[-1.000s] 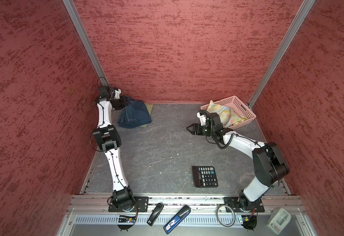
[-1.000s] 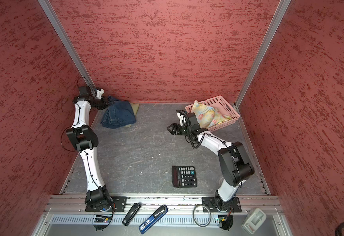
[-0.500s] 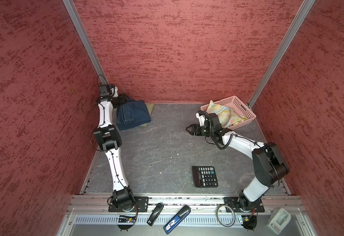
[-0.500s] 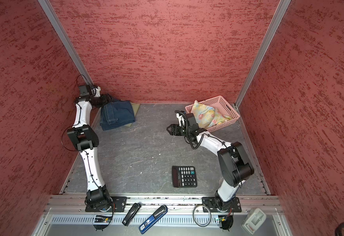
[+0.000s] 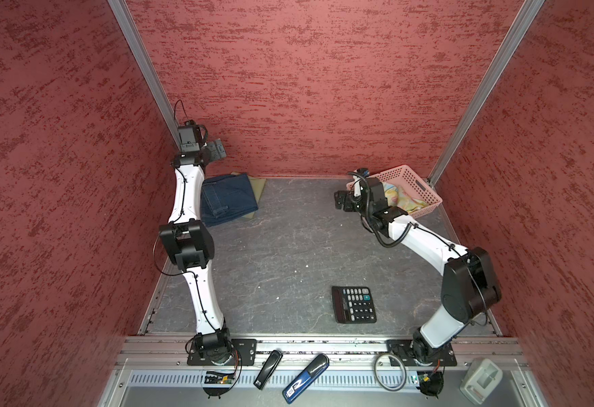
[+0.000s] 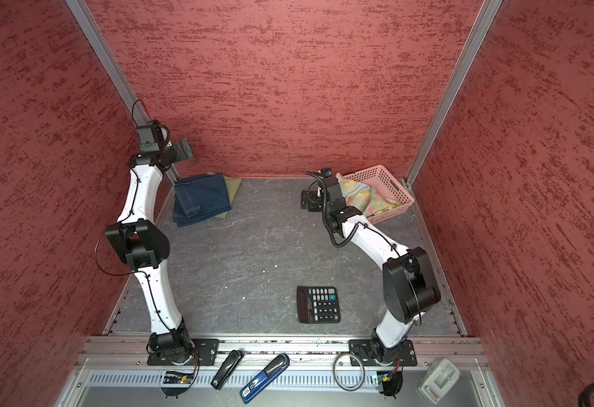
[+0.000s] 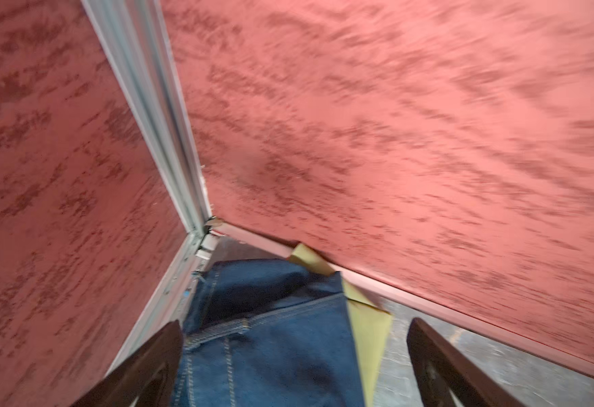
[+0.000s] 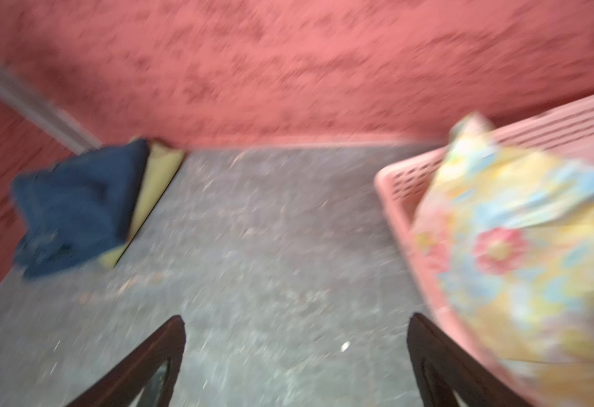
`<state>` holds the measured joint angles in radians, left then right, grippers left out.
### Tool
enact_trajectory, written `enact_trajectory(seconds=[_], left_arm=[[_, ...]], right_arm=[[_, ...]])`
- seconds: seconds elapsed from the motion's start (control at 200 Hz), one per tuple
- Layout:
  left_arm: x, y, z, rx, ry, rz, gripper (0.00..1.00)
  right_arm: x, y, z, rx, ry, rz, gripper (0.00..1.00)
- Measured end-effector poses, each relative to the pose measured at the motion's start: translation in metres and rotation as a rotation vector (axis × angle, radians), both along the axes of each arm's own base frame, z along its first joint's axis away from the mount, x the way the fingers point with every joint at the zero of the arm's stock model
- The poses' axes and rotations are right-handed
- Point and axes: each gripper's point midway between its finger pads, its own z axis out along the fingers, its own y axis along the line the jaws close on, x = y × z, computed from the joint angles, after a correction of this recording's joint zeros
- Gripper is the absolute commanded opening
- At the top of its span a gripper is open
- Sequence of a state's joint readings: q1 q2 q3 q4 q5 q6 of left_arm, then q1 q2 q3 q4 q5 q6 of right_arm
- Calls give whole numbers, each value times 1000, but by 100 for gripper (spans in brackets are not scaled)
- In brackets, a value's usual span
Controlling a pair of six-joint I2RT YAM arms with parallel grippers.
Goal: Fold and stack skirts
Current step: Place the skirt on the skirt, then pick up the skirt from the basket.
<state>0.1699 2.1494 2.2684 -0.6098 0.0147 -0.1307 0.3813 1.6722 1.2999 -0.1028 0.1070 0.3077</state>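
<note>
The dark blue denim skirt [image 5: 228, 199] [image 6: 200, 199] lies folded in the back left corner, on top of the olive-green skirt [image 5: 257, 185] [image 6: 234, 186], whose edge shows along its right side. My left gripper [image 5: 216, 151] [image 6: 182, 149] hangs open above that stack, holding nothing; in the left wrist view its fingers [image 7: 168, 345] frame the denim skirt [image 7: 264, 345]. The floral yellow-blue skirt [image 5: 403, 197] [image 6: 366, 197] [image 8: 521, 229] sits crumpled in the basket. Just left of the basket, my right gripper [image 5: 341, 201] [image 6: 306, 201] [image 8: 295, 327] is open and empty over bare floor.
The pink perforated basket [image 5: 426, 209] [image 6: 394, 211] stands in the back right corner. A black calculator [image 5: 353, 304] [image 6: 318, 304] lies on the grey floor near the front right. Two staplers [image 5: 268, 364], a cable ring [image 5: 389, 371] and a white device [image 5: 480, 377] rest on the front ledge.
My left gripper has opened, let go of the denim skirt and risen toward the corner; the denim now lies flatter. My right gripper has opened wider.
</note>
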Motion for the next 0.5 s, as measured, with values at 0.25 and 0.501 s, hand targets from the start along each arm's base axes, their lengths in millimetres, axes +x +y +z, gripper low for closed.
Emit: enact_trajectory(seconds=[0.25,0.501], left_arm=[[-49,-128,-20,-92,5,-288,100],[-118,-293,-40,-141,29,-679,100]], right_arm=[[47,-122,3,34,36,-293,94],[66,-215,-51,63,212,-443,91]])
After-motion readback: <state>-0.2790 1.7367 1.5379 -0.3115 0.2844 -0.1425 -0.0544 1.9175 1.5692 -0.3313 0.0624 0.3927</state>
